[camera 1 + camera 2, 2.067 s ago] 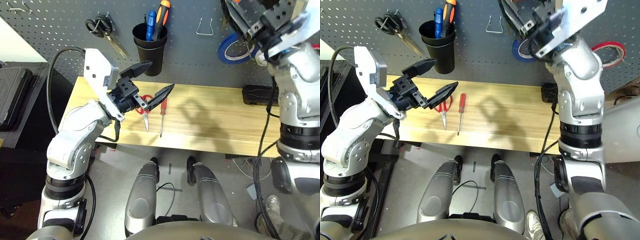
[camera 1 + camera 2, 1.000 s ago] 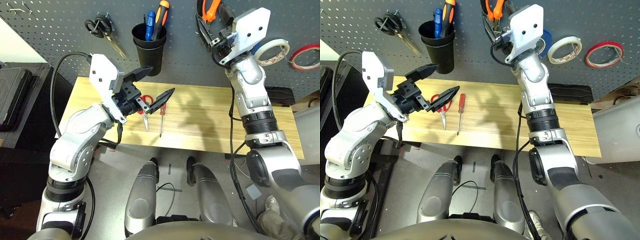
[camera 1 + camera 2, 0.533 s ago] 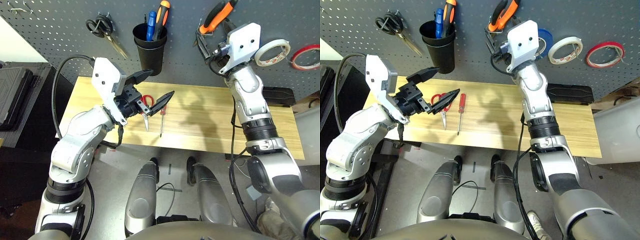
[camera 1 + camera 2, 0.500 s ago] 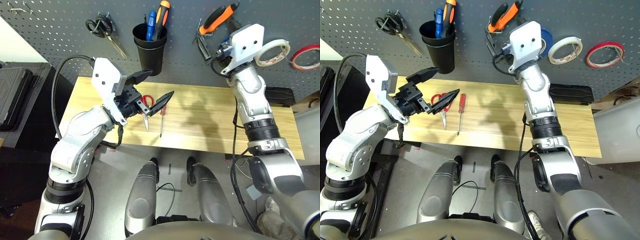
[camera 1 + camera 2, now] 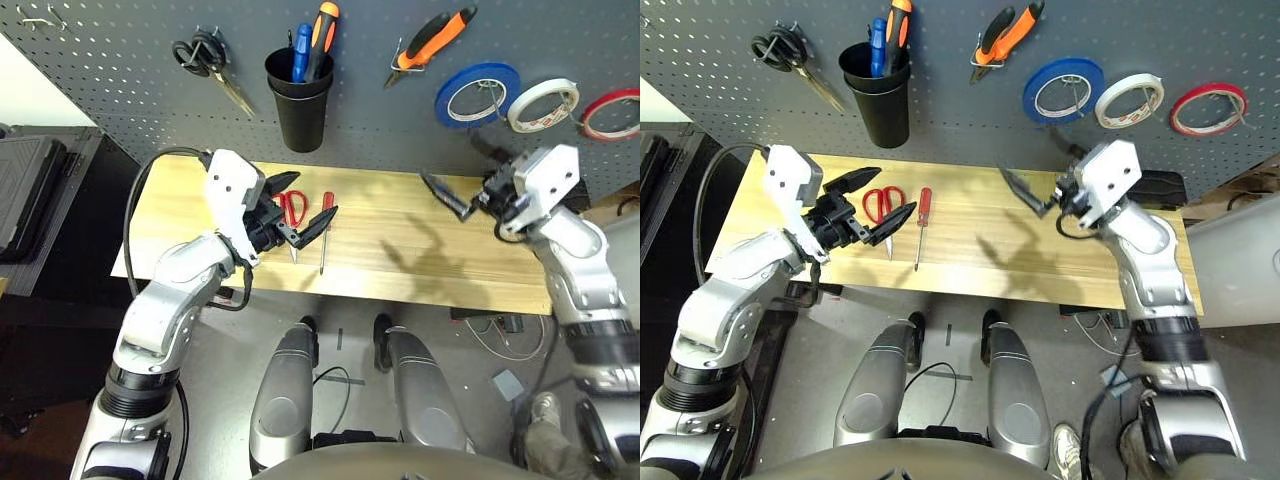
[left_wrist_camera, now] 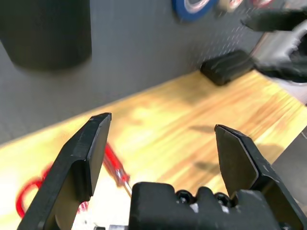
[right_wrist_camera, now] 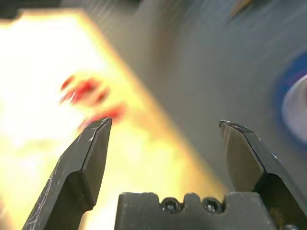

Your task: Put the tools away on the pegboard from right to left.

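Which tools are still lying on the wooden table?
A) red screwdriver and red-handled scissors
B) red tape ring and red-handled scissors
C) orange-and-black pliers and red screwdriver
A: the red screwdriver and red-handled scissors lie on the wood.

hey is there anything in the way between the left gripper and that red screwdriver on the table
Nothing visible stands between the open left gripper and the screwdriver. The red-handled scissors lie beside it, partly under the gripper, so I'd watch those.
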